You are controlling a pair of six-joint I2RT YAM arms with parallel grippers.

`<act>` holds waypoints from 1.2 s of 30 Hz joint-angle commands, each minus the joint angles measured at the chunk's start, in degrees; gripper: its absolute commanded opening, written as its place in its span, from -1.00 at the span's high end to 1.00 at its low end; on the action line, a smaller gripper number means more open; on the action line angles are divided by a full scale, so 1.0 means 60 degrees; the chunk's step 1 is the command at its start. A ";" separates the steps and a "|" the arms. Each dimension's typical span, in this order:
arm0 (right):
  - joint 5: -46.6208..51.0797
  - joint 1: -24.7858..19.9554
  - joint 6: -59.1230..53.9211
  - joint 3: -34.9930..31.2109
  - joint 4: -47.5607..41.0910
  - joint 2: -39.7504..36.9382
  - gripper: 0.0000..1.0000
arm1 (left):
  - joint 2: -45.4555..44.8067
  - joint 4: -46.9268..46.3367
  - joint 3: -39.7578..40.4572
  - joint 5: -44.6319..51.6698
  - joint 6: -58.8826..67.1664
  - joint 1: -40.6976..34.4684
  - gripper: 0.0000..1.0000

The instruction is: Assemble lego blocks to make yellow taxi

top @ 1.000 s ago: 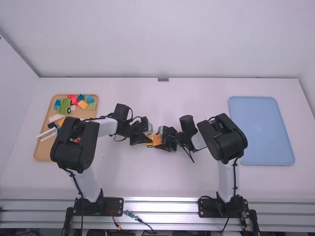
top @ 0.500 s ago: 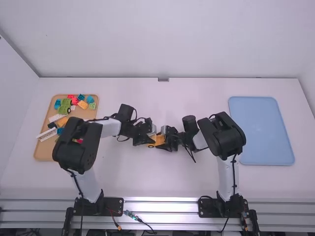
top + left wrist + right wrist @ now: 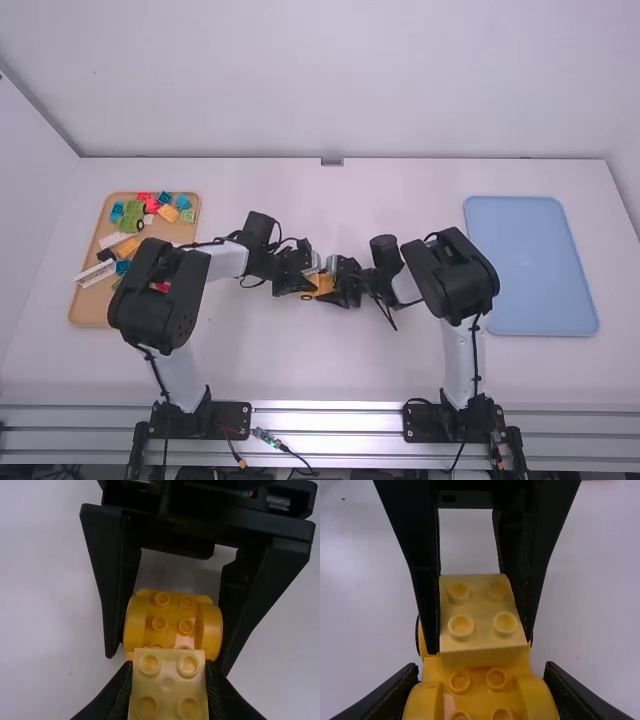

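Over the table (image 3: pixel 335 370), the pale yellow block (image 3: pixel 168 700) was held by the left gripper (image 3: pixel 169 670), the orange car body (image 3: pixel 170 622) by the right gripper (image 3: pixel 482 671), assembly seemingly almost finished, only pressing left.

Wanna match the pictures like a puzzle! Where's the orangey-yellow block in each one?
High view: the orangey-yellow block is between the arms.
Left wrist view: the orangey-yellow block is past the paler block.
Right wrist view: the orangey-yellow block is nearer than the paler block.
Shared landmark: the right gripper, holding it.
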 commanded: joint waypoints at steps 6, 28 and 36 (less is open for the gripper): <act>0.0178 -0.0022 0.0104 -0.0131 -0.0084 0.0180 0.04 | -0.0248 -0.0237 -0.0047 -0.0780 -0.0091 0.0091 0.97; 0.0171 -0.0062 0.0144 -0.0131 -0.0025 0.0180 0.02 | -0.0401 0.0135 -0.0514 0.0062 0.0732 0.0291 0.94; 0.0171 -0.0066 0.0141 -0.0131 -0.0033 0.0180 0.01 | -0.0401 0.0102 -0.0506 0.0066 0.0729 0.0248 0.34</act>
